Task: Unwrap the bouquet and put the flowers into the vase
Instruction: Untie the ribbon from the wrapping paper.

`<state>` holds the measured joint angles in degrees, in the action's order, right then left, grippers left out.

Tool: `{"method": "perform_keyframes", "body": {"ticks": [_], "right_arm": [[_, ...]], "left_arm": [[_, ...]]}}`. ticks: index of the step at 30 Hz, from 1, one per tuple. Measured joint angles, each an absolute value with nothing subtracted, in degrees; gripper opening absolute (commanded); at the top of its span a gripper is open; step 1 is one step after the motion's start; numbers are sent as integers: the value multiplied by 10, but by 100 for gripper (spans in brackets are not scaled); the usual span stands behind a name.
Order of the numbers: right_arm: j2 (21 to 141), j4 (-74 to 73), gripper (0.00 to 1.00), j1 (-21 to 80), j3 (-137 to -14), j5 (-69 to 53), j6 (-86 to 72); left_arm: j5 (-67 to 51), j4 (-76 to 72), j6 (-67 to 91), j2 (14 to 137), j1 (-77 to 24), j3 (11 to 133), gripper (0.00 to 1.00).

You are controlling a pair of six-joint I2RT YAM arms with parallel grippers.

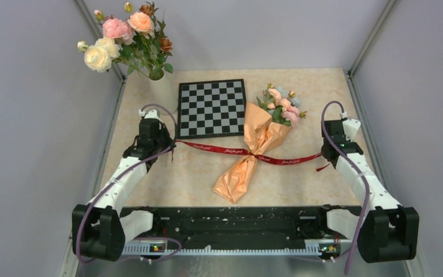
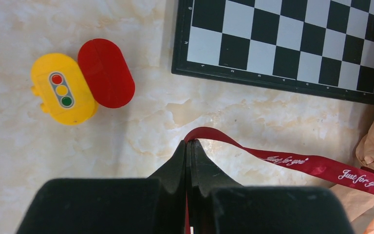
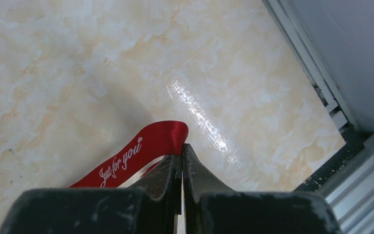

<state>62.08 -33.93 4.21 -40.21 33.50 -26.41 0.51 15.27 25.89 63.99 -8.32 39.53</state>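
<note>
**A:** What's the left hand (image 2: 189, 142) doing?

**B:** Its fingers are pressed together on one end of the red ribbon (image 2: 292, 163). The ribbon runs off to its right toward the bouquet (image 1: 254, 151).

**A:** And the right hand (image 3: 181, 146)?

**B:** Same thing. It's clamped tight on the other ribbon end, low over the surface (image 3: 78, 58).

**A:** Where's the bouquet?

**B:** It lies on the surface between the two hands. The ribbon crosses its waist and the flowers (image 1: 282, 104) point away from the hands. The vase (image 1: 160, 92) stands beyond the left hand, beside the chessboard (image 1: 211, 108).
</note>
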Motion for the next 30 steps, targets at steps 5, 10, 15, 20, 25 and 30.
{"method": "perform_keyframes", "body": {"ticks": [5, 10, 15, 20, 25, 30], "right_arm": [[609, -357, 0, 42, -442, 376, -257], [602, -352, 0, 40, -458, 400, -252], [609, -333, 1, 40, -442, 386, -265], [643, -316, 31, 40, -407, 350, -279], [651, -305, 63, 39, -401, 333, -285], [631, -295, 67, 39, -401, 324, -284]], "left_arm": [[9, 176, 264, 627, -79, 409, 0], [10, 182, 264, 624, -79, 429, 0], [29, 193, 262, 624, -71, 431, 0], [67, 217, 263, 623, -62, 431, 3], [75, 227, 269, 621, -51, 431, 68], [62, 232, 270, 604, -49, 431, 93]]}}
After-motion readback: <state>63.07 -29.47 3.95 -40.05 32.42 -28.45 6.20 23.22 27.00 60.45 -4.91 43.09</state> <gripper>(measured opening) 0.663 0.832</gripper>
